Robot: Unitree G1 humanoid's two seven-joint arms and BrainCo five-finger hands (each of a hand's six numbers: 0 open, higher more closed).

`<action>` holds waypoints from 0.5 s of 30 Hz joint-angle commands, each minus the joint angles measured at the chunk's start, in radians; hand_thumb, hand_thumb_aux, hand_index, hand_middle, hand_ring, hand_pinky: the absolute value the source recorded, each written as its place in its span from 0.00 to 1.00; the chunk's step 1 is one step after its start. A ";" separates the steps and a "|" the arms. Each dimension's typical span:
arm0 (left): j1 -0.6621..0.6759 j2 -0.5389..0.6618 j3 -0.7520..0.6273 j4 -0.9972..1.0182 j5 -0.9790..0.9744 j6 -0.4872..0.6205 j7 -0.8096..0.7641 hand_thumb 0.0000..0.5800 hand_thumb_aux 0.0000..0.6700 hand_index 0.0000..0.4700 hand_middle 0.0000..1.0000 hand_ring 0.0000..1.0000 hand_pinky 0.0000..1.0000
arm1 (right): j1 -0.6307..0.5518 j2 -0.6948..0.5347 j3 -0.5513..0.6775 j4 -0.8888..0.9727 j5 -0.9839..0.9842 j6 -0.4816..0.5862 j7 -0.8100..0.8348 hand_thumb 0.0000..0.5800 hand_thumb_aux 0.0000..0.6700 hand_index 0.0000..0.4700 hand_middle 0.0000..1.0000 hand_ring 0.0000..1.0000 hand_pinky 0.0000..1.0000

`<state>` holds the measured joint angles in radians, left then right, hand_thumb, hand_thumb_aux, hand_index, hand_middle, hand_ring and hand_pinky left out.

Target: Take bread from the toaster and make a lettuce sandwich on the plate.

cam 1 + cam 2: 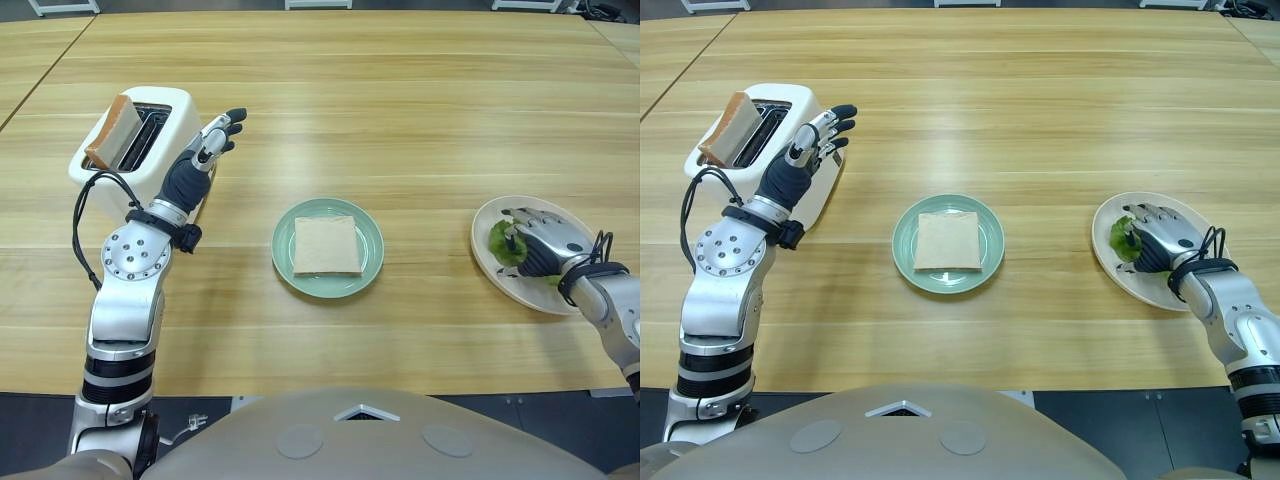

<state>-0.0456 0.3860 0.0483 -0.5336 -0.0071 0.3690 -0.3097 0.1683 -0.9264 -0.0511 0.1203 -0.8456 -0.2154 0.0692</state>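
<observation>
A white toaster (150, 125) stands at the left of the wooden table with one bread slice (112, 132) sticking up from its left slot. My left hand (212, 140) is held just right of the toaster, fingers stretched out and holding nothing. In the middle, a green plate (372, 225) carries a second bread slice (327, 245) lying flat. At the right, a white plate (1135, 285) holds the green lettuce (1124, 238). My right hand (1165, 245) rests palm down on that plate, its fingers stretched out over the lettuce.
My left arm's own black cable (82, 215) loops out beside my left forearm. Bare wood lies between the plates and across the far half of the table. The table's near edge runs just below both plates.
</observation>
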 commanded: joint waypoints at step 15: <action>-0.028 0.012 0.017 0.042 -0.007 -0.010 -0.010 0.00 0.00 0.00 0.00 0.00 0.00 | 0.235 -0.050 -0.195 -0.215 0.147 0.090 0.198 0.00 0.00 0.00 0.00 0.00 0.00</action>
<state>-0.0713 0.3876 0.0521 -0.5063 -0.0074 0.3585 -0.3141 0.3800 -0.9679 -0.2236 -0.0660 -0.7207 -0.1494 0.2206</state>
